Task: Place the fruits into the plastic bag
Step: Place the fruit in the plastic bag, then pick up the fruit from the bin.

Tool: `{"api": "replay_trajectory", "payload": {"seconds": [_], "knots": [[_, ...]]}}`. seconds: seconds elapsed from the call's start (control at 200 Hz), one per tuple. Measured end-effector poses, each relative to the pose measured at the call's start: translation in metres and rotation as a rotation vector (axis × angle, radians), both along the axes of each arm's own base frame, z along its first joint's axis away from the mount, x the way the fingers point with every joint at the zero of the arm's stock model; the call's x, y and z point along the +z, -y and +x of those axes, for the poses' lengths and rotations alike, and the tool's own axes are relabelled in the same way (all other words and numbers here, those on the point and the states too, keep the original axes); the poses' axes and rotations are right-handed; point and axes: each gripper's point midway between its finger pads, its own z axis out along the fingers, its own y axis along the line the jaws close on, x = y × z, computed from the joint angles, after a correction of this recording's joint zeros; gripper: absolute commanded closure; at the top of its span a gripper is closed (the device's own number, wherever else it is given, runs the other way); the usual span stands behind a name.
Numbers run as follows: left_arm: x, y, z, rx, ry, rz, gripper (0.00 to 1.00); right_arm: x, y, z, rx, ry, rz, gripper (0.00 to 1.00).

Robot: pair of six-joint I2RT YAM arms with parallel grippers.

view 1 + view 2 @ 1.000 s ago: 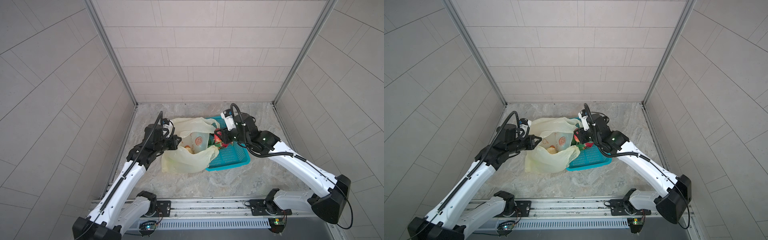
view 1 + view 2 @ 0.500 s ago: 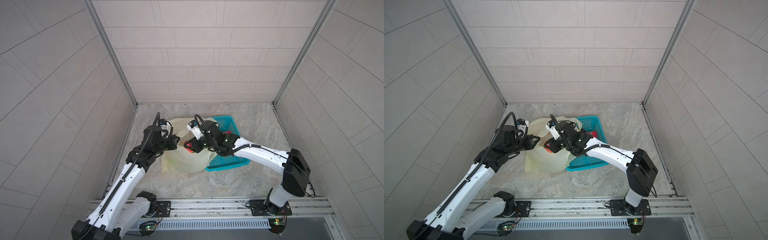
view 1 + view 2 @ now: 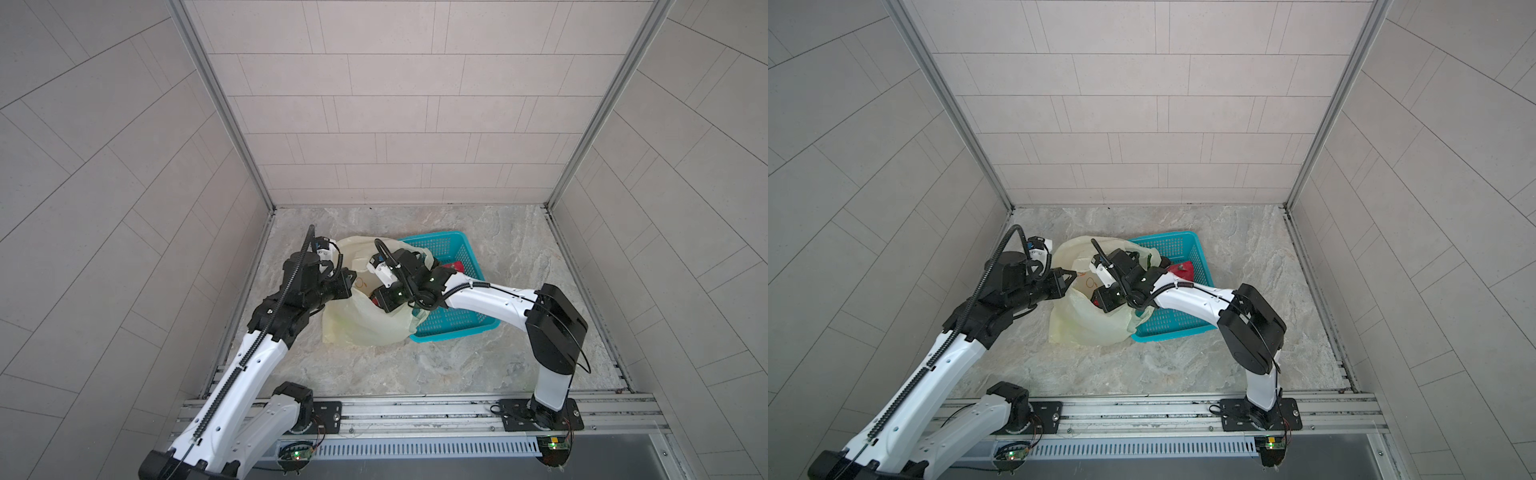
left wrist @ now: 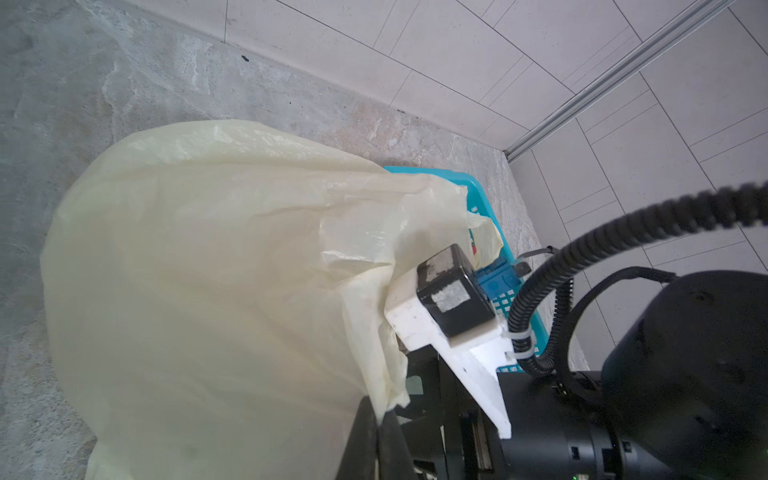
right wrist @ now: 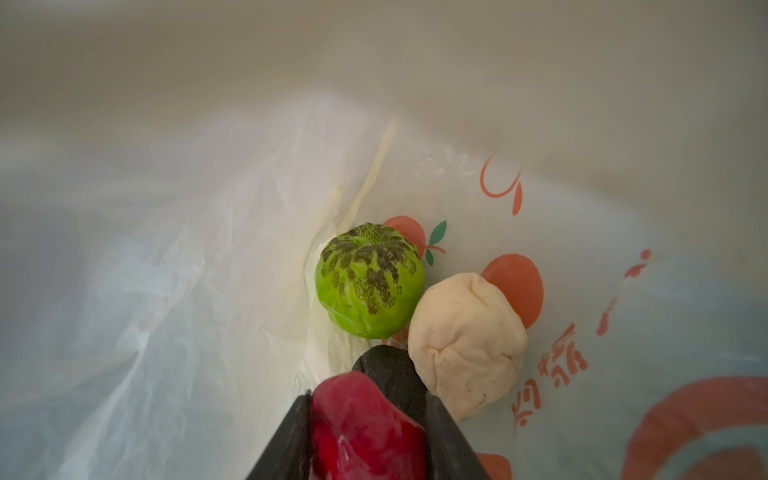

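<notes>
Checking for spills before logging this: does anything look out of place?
Nothing spilled. The plastic bag partly drapes over the teal basket; green fruit and cream lump lie inside, red fruit in the right claw.

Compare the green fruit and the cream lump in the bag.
The green fruit is bright green with dark speckled stripes radiating from its top; the cream lump is plain pale with faint specks. The green fruit is evenly round; the cream lump is irregular and creased. Both lie side by side inside the plastic bag.
</notes>
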Motion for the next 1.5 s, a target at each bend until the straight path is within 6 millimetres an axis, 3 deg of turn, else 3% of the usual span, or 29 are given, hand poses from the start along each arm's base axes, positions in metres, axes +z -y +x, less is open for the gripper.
{"api": "replay_trajectory", "payload": {"seconds": [0.21,0.505,0.666,0.751,0.931,1.031,1.121,1.501], "knots": [[-0.003,-0.002,-0.001,0.009,-0.009,0.014,1.0,0.011,0.016,0.005,-0.026,0.026,-0.023,0.26],[-0.006,-0.004,-0.001,0.007,-0.013,0.032,1.0,0.109,0.079,0.017,-0.132,0.189,0.121,0.26],[-0.008,-0.003,-0.001,-0.002,-0.014,0.044,1.0,0.125,0.121,0.013,-0.217,0.23,0.143,0.26],[-0.01,-0.003,0.0,-0.007,-0.017,0.048,1.0,0.123,0.152,0.021,-0.314,0.235,0.133,0.25],[-0.011,-0.002,0.0,-0.015,-0.016,0.057,1.0,0.108,0.243,0.049,-0.65,0.218,0.103,0.25],[-0.009,-0.003,0.002,-0.01,-0.004,0.058,1.0,0.089,0.274,0.057,-0.774,0.175,0.083,0.25],[-0.007,-0.004,0.004,0.0,0.009,0.061,1.0,0.071,0.28,0.058,-0.81,0.125,0.065,0.25],[-0.015,-0.009,0.01,0.034,0.023,0.074,1.0,0.009,0.267,0.054,-0.838,-0.059,0.083,0.25]]}}
